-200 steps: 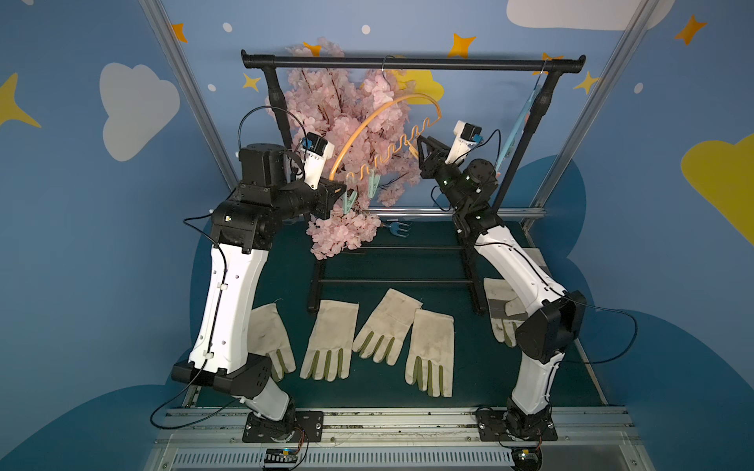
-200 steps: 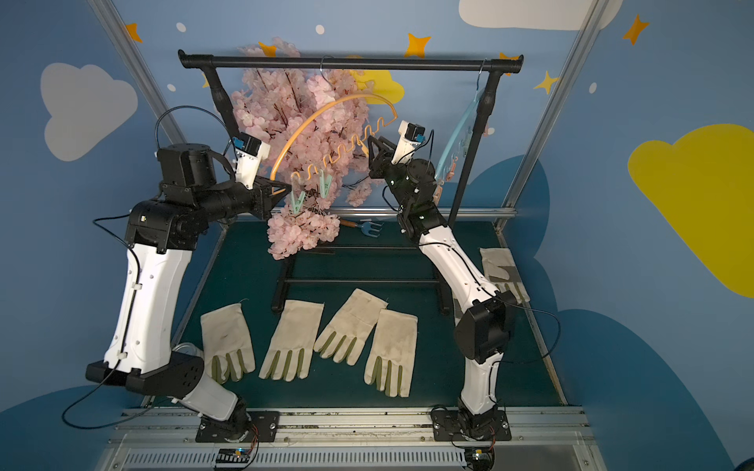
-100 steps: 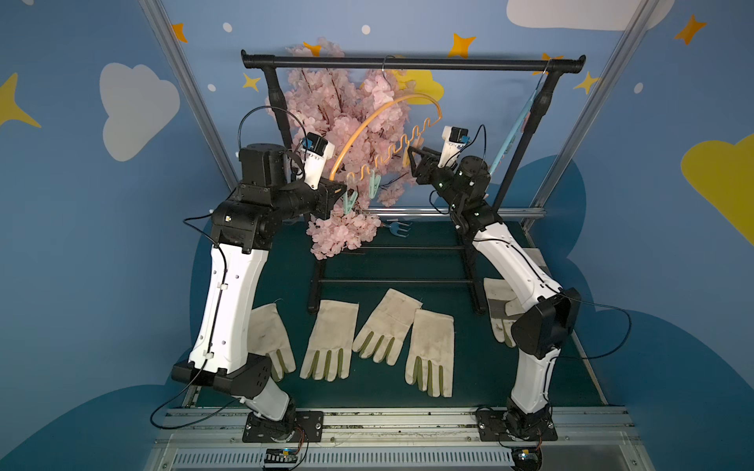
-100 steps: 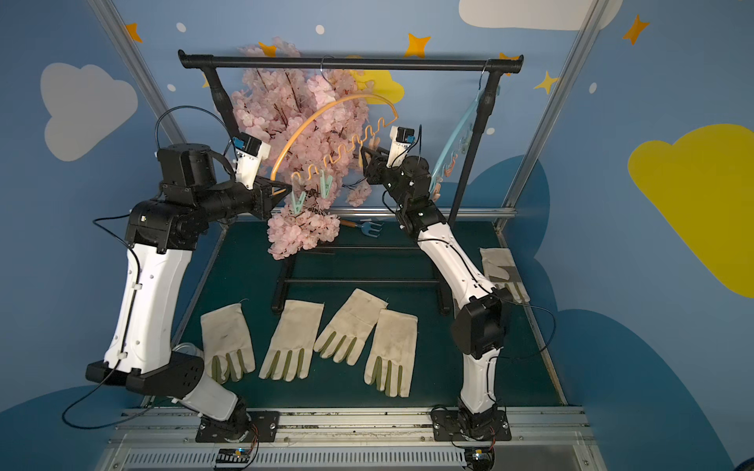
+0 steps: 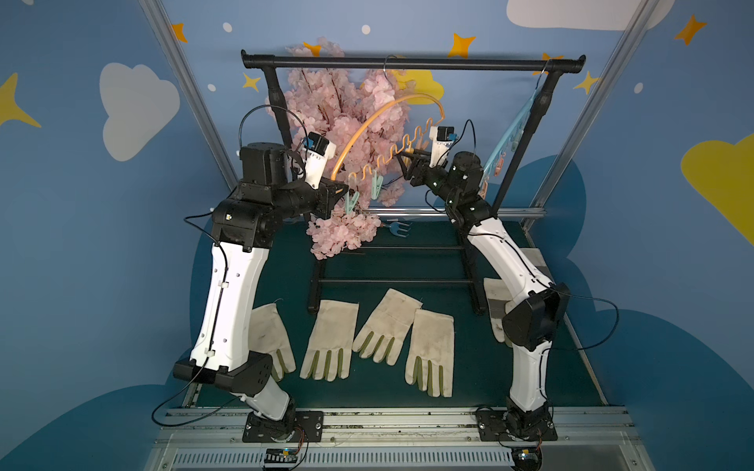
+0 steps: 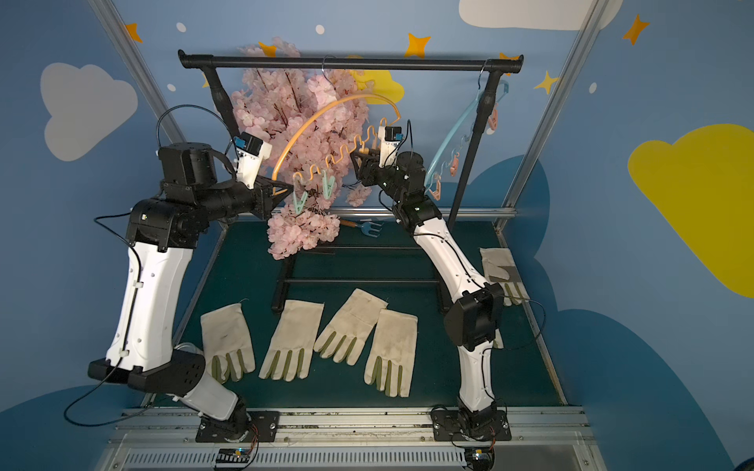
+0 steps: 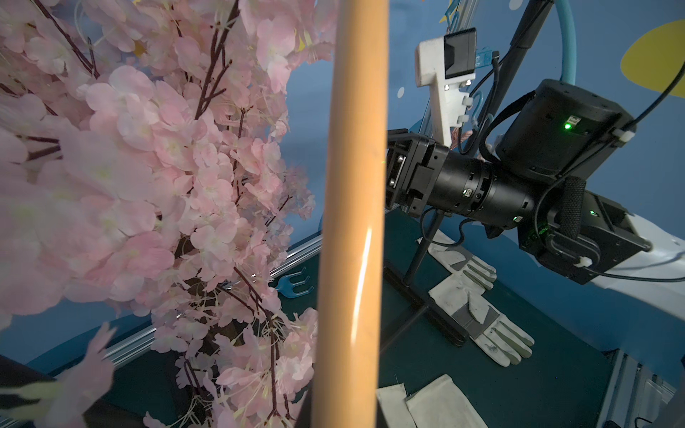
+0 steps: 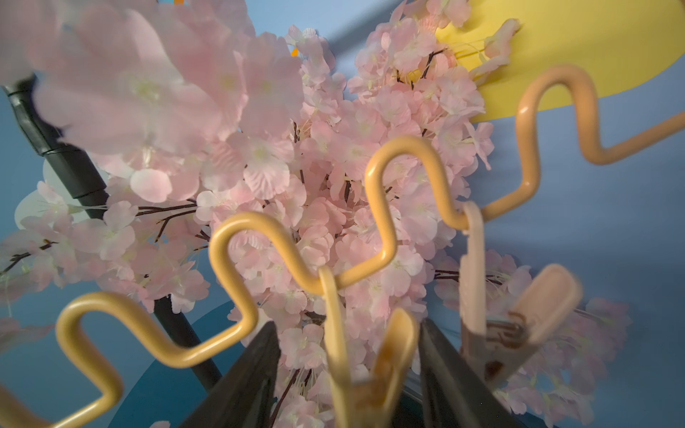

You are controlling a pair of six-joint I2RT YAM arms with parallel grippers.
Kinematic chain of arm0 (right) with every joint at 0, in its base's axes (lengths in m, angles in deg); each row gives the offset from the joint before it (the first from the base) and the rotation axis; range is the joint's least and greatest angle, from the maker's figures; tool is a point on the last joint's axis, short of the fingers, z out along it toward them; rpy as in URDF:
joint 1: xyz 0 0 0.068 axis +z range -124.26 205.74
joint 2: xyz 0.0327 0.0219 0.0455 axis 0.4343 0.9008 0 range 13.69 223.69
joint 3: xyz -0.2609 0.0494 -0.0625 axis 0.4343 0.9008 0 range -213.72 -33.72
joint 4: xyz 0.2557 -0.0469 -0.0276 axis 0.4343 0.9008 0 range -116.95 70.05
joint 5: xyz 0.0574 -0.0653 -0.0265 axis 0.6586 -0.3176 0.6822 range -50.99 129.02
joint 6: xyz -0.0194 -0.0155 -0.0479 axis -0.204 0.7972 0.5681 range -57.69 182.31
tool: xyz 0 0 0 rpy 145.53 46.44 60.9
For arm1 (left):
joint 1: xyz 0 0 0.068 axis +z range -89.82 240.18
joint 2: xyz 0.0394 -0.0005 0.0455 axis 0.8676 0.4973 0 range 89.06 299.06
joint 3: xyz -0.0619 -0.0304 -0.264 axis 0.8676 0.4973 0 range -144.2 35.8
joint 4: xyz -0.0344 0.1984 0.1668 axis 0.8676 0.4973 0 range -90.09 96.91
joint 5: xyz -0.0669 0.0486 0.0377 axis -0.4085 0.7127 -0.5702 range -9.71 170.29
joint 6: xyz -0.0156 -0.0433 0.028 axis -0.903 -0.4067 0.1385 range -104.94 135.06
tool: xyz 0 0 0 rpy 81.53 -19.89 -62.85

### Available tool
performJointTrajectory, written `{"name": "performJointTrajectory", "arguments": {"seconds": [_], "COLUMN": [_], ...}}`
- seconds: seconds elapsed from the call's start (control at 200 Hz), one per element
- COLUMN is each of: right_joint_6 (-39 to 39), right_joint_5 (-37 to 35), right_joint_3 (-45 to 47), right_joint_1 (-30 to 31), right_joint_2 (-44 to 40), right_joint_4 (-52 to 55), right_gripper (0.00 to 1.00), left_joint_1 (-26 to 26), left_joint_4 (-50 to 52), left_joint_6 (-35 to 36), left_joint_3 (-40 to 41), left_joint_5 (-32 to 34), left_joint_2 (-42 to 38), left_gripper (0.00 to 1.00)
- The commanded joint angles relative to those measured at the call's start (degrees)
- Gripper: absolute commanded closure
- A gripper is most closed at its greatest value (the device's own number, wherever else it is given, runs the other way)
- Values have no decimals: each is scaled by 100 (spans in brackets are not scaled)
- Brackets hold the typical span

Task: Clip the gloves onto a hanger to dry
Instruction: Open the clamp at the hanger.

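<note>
Evidently nothing is clipped yet. Four of the gloves (image 5: 430,346) lie flat in a row on the desk (image 5: 367,395), and another pair of gloves (image 6: 495,265) lies beside the right arm. All are well below the orange hanger (image 7: 352,185), which hangs tilted from the black rail (image 5: 408,63). The left pincer (image 6: 285,189) is pressed together at the hanger's low end. It looks clamped on it, though the blossom branches (image 5: 338,106) hide the exact contact. The right pincer (image 8: 348,324) stands apart, its fingers on either side of a yellow clip (image 8: 393,344) on the wavy bar and not visibly touching it. A pink clip (image 8: 519,322) hangs just beside.

The step in hand seems to be taking that yellow clip. To do it well, centre first, since the clip sits nearer one finger. Then close squarely on the two handle ends, not on the spring, so the mouth opens cleanly. The left side should hold the hanger firm against swinging. Mind the pink clip: a skewed approach could nudge it or catch both.
</note>
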Motion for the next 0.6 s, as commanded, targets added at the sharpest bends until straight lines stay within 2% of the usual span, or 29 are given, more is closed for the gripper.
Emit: {"name": "performJointTrajectory", "arguments": {"seconds": [0.0, 0.386, 0.596], "right_joint_6": [-24, -295, -446], "right_joint_5": [208, 846, 1153], "right_joint_3": [-214, -638, -927], "right_joint_1": [-102, -318, -391], "right_joint_2": [100, 374, 581], "right_joint_4": [-15, 21, 34], "right_gripper": [39, 37, 40], "left_joint_1": [32, 30, 30], "left_joint_4": [36, 152, 184], "left_joint_6": [33, 119, 130], "left_joint_3": [-134, -169, -178], "left_joint_5": [-43, -50, -118], "left_joint_2": [18, 32, 8], "left_gripper": [97, 97, 97]}}
